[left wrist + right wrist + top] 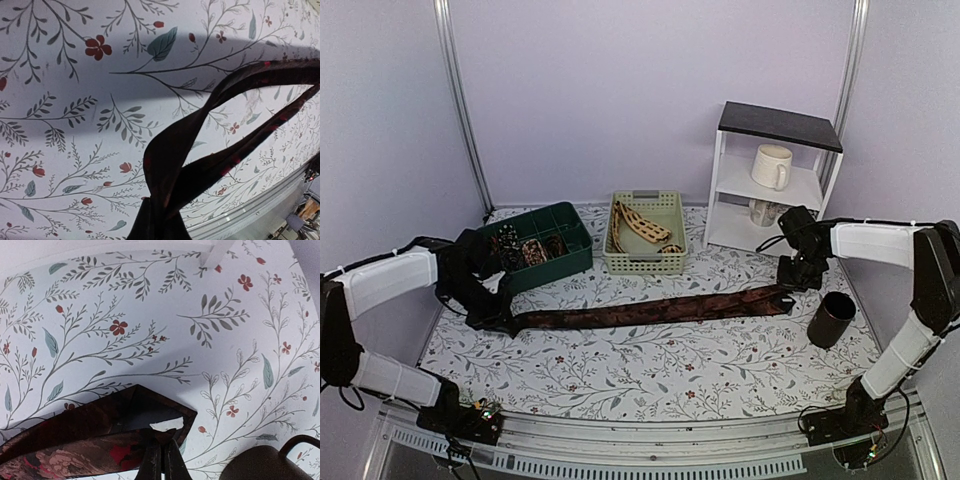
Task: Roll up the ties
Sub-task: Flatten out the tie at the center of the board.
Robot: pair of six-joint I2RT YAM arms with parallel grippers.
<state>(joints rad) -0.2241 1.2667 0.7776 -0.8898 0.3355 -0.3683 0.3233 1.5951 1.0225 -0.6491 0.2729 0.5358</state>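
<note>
L jaws clamp dark tie [650,310] narrow end; R jaws pinch wide end; tie stretched btwn.

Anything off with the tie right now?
Yes. The dark brown-black patterned necktie is not flat: it twists over itself near the left fingers, and its wide tip by the right fingers is folded, underside showing.

Robot test cell, lab-type. Plain lilac panel walls [620,90] framed by aluminium posts [460,100]. Floral tablecloth [650,370] over a bench. Left arm [380,285] and right arm [880,245] mounted on a metal rail [650,450]. Staged props: white shelf [720,190], mugs [772,165], green bin [570,262], beige basket [645,262]
</note>
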